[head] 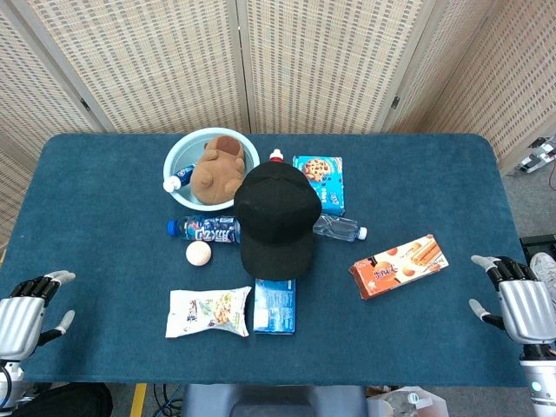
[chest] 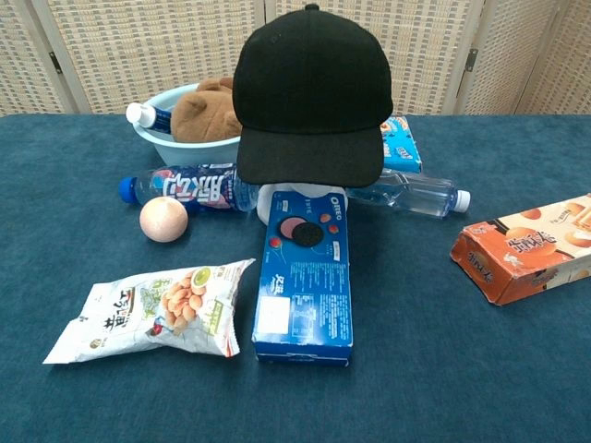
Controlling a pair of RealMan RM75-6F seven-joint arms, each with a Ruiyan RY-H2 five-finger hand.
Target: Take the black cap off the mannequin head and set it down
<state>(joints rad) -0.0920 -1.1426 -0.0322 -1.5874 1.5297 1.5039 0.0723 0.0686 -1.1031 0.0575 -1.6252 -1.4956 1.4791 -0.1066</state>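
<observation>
While the black cap (head: pixel 276 217) sits on the mannequin head (chest: pixel 275 203) mid-counter (head: pixel 434 174) — brim toward me, over the Oreo box (chest: pixel 305 281) — I see my left hand (head: pixel 30 304) and right hand (head: pixel 519 300) at the near corners; both empty, fingers spread.

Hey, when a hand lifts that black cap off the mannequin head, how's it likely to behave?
The black cap is probably light, with a fabric crown that may give under the fingers. Its brim looks stiffer, a likelier hold. The mannequin head beneath is mostly hidden, so whether it might tip is unclear.
</observation>
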